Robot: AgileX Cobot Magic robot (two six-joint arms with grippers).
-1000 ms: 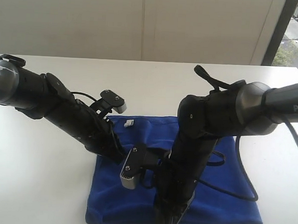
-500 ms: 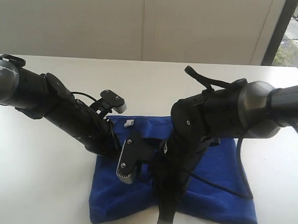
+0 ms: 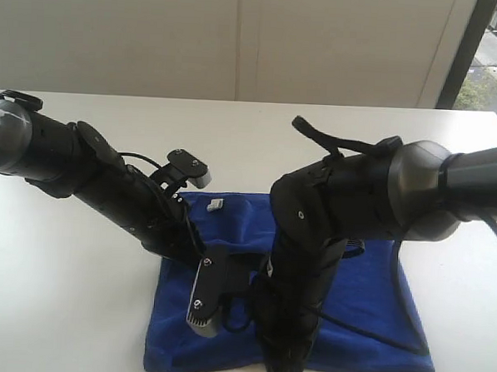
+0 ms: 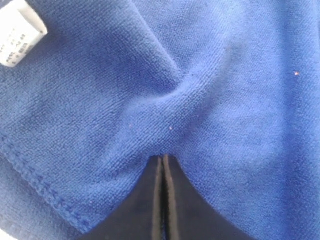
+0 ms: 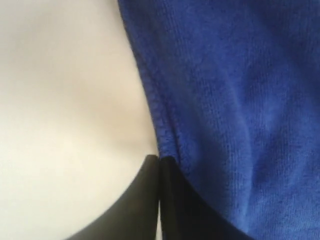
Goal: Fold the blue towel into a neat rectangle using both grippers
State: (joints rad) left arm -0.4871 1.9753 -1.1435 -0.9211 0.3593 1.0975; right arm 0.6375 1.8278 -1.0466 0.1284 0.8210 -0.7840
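1. Closure on the right side is what has just changed. Over the last second the right gripper (image 5: 159, 159) went from partly parted to fully pressed together, and its hand turned a little above the blue towel (image 3: 367, 317).
2. The towel's near edge rose and drew back for a moment. It now lies along the near side of the table (image 3: 59, 293) again, with the cloth spread out and its white tag (image 3: 215, 205) at the far edge.
3. We judge that the second grasp has now been taken, so the fold itself can start.
4. In the right wrist view the jaws meet right at the hemmed edge, with bare table on one side and blue cloth on the other. The hem seems caught between the tips, though this close up we cannot be sure.
5. The left gripper (image 4: 163, 157) has stayed clamped with its tips together on a pinch of towel. A ridge of cloth runs away from the tips, not far from the tag.
6. With both holds set, we expect the next move to need an even lift from both arms, or the cloth will skew.
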